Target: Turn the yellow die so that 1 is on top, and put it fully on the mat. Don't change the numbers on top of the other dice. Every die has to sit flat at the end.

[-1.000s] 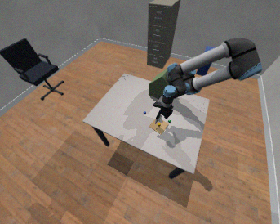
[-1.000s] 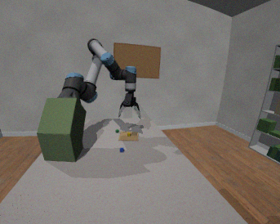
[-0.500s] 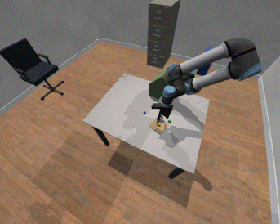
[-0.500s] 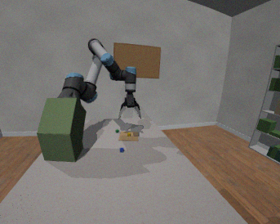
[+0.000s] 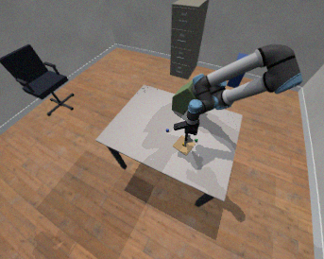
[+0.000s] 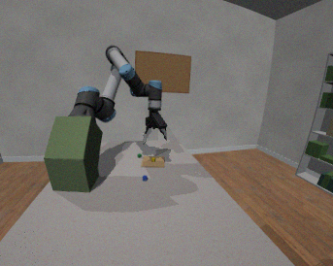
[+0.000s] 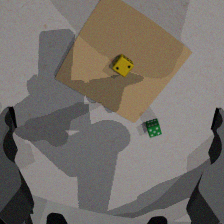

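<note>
Yellow die (image 7: 122, 65) sits flat on the tan mat (image 7: 150, 80), fully inside its edges, near the middle. From the wrist view I read two dark pips on its upper face; I can't be sure of the count at this resolution. In the exterior view the same die (image 6: 153, 158) is a small yellow speck on the mat (image 6: 159, 163).

Green die (image 7: 153, 128) lies on the bare desk (image 7: 190, 110) just off the mat's near corner, close to it but not on it. White pips show on top; I can't count them. Blue die (image 6: 145, 178) sits on the desk well apart from the mat, on the side toward the exterior camera. Its top face is too small to read.

My hand (image 6: 154, 135) hangs above the mat, pointing down, jaws spread to full width with nothing between them. Both dark fingers frame the lower corners of the wrist view, well clear of either die. Its shadow falls across the mat's lower half and the desk.

Arm reaches out over the desk from beside a green box (image 6: 73, 152). Off the desk: office chair (image 5: 34, 76), grey filing cabinet (image 5: 188, 38), shelf unit (image 6: 314, 121) with green boxes.
</note>
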Robot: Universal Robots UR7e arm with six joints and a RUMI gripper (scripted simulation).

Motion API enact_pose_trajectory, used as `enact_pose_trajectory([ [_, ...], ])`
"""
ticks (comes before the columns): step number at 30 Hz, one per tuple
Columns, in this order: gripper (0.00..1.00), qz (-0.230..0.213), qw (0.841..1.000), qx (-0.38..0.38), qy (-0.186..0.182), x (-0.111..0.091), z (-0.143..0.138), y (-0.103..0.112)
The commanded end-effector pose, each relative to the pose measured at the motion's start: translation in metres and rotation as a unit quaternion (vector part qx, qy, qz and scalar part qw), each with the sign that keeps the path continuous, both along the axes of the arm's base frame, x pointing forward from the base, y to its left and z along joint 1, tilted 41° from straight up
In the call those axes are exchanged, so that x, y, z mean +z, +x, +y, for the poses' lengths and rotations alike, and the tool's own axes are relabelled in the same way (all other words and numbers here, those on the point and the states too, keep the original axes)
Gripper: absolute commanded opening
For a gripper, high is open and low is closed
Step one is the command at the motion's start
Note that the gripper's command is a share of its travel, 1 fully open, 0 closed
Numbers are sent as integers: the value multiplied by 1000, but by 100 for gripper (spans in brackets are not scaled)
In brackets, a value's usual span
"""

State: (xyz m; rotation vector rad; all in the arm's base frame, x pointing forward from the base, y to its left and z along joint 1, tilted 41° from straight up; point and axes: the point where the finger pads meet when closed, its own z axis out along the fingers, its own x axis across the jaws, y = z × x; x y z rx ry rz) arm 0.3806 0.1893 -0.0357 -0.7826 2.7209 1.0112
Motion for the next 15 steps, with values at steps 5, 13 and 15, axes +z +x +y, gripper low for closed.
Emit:
enact_pose_trajectory([
  [5, 100, -83, 991, 100, 11, -3, 2, 3],
  [13, 100, -164, 967, 195, 18, -6, 4, 5],
  [15, 100, -178, 961, 211, 19, -6, 5, 5],
])
